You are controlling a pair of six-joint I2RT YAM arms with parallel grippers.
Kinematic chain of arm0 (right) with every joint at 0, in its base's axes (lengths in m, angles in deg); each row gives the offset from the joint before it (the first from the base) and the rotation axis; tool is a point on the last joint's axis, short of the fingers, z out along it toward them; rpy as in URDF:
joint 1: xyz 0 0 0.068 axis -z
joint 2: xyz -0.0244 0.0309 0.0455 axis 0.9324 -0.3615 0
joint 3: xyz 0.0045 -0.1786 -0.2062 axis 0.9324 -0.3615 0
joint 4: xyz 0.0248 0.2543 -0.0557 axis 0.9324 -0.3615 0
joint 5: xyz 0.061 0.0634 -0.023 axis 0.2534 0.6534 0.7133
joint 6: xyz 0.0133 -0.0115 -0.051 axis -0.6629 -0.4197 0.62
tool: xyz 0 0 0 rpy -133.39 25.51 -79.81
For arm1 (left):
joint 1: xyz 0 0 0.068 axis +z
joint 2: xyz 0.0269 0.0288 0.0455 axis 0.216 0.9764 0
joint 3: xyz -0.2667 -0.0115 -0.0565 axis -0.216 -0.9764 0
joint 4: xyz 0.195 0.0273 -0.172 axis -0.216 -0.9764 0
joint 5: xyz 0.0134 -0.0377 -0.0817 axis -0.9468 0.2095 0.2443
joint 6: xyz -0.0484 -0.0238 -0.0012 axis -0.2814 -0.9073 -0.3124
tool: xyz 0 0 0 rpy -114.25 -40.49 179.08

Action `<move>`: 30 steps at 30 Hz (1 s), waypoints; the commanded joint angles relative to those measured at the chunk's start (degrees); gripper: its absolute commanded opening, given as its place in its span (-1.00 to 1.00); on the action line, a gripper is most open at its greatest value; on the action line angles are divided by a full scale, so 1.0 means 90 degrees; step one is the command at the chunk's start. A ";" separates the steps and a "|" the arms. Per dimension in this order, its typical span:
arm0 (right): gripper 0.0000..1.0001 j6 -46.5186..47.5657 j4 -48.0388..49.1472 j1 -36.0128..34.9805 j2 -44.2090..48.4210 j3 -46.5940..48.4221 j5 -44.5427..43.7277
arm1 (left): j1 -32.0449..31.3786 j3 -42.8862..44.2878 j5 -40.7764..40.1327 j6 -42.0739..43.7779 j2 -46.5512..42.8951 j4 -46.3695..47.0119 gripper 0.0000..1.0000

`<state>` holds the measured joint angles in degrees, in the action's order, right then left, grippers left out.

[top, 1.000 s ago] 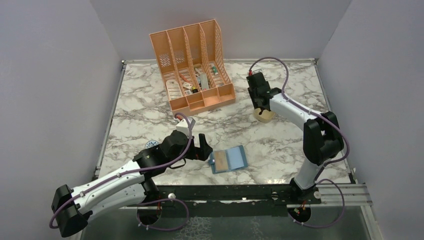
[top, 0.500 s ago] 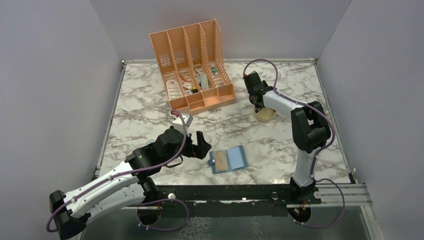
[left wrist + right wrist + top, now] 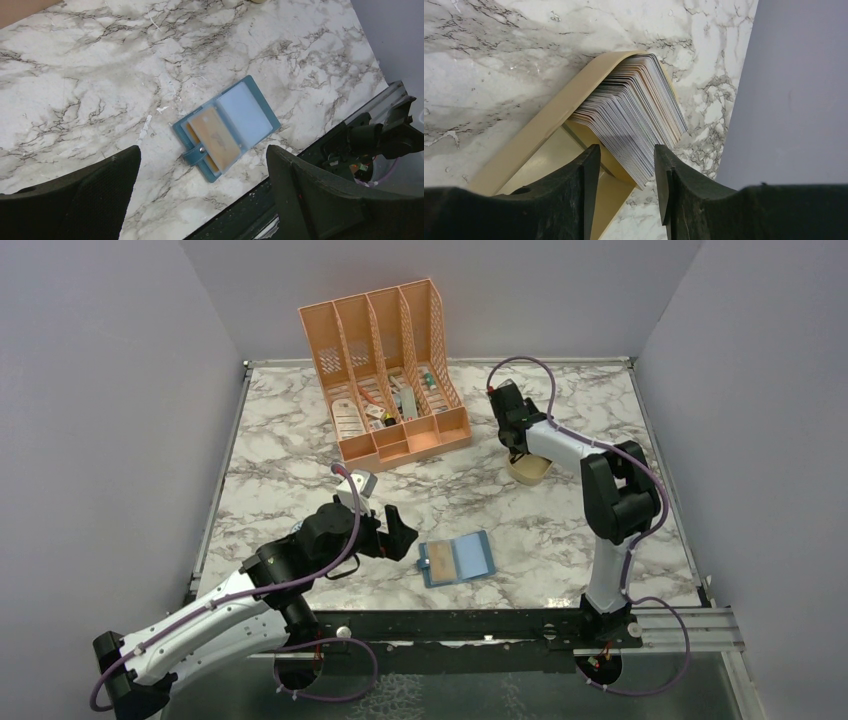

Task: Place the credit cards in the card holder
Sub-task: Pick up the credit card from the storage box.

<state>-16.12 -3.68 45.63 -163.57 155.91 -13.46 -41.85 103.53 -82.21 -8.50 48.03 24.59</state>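
Note:
The teal card holder (image 3: 457, 559) lies open near the front edge, with a tan credit card (image 3: 436, 560) on its left half. In the left wrist view the card holder (image 3: 250, 107) shows pale blue inside. The tan card (image 3: 214, 137) lies by its snap tab (image 3: 196, 153). My left gripper (image 3: 396, 534) is open and empty, just left of the holder and above the table (image 3: 202, 200). My right gripper (image 3: 516, 448) is open over a tan tray (image 3: 532, 473). A thick stack of credit cards (image 3: 634, 117) stands in that tray (image 3: 531, 135). The stack's lower corner sits between the fingers of the right gripper (image 3: 626, 172).
A large peach desk organizer (image 3: 385, 370) with small items stands at the back centre. A round blue-white disc (image 3: 298, 528) peeks out behind the left arm. The black front rail (image 3: 320, 150) runs just beyond the holder. Grey walls enclose the table.
The left gripper has risen a little. The right arm folded in and shifted its gripper a little over the tray.

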 commanded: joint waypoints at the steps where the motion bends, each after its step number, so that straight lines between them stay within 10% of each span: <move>1: -0.08 0.0050 0.0167 0.0028 -0.0151 0.0084 0.0034 | 0.0017 -0.0038 -0.0172 -0.0042 -0.0112 -0.0062 0.98; 30: -0.54 -0.0193 -0.0063 0.0066 0.0072 0.0287 -0.0351 | 0.0020 -0.0066 -0.0271 -0.0053 -0.0010 -0.0056 0.98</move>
<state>-16.58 -3.62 45.67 -165.47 156.26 -14.44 -41.85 103.35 -83.28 -8.74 47.95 24.53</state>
